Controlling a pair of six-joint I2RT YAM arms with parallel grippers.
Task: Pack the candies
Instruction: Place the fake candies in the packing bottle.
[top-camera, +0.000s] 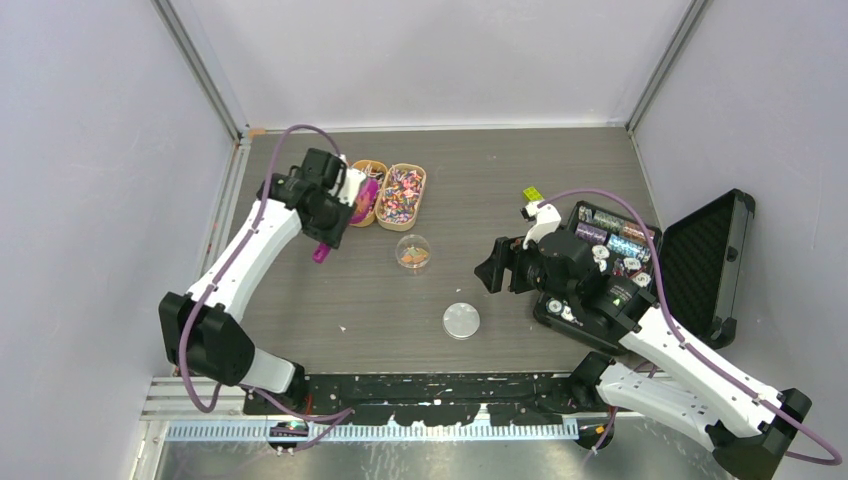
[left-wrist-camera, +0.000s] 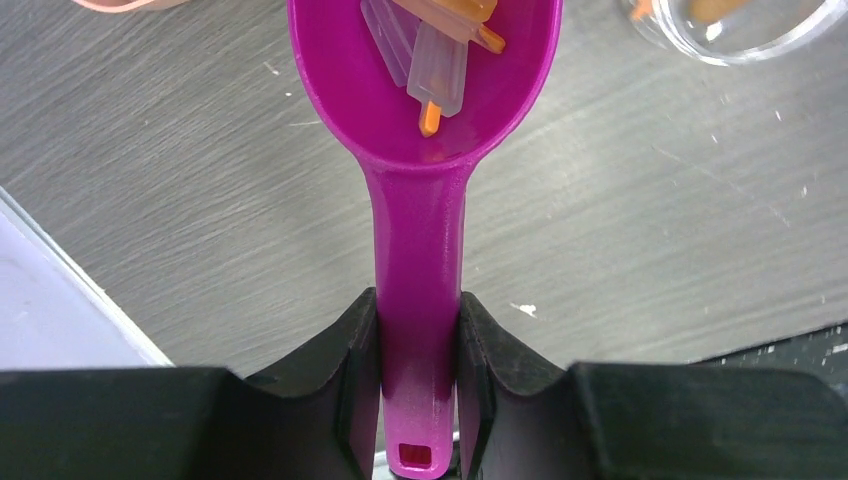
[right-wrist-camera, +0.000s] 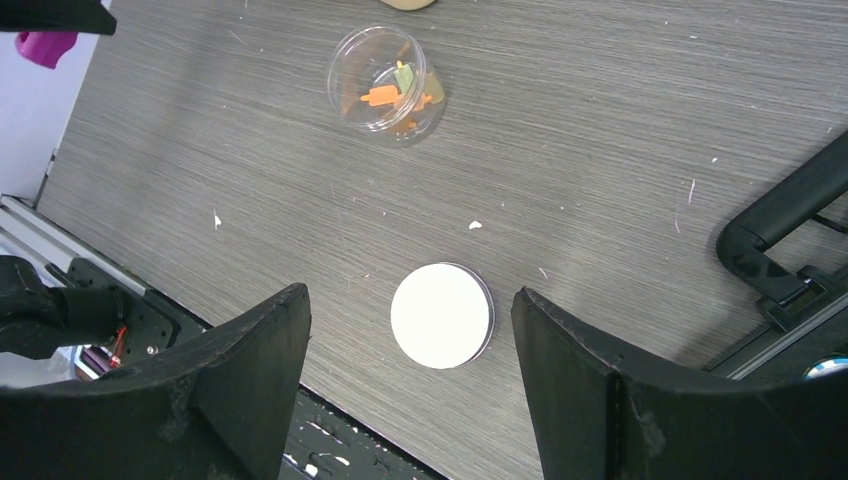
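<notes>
My left gripper (left-wrist-camera: 420, 310) is shut on the handle of a magenta scoop (left-wrist-camera: 425, 130). The scoop's bowl holds a few orange candies (left-wrist-camera: 440, 60). In the top view the left gripper (top-camera: 333, 228) holds the scoop's bowl (top-camera: 366, 192) over the left of two tan trays. That tray (top-camera: 375, 166) holds mixed candies; so does the other (top-camera: 401, 195). A clear jar (top-camera: 412, 252) with a few orange candies (right-wrist-camera: 382, 96) stands mid-table. Its white lid (right-wrist-camera: 441, 315) lies flat below my open, empty right gripper (right-wrist-camera: 410, 292), which hovers right of the jar (top-camera: 495, 270).
An open black case (top-camera: 700, 270) with poker chips lies at the right, under the right arm. A yellow-green brick (top-camera: 532, 193) sits behind it. The left wall rail (top-camera: 232, 190) runs close to the left arm.
</notes>
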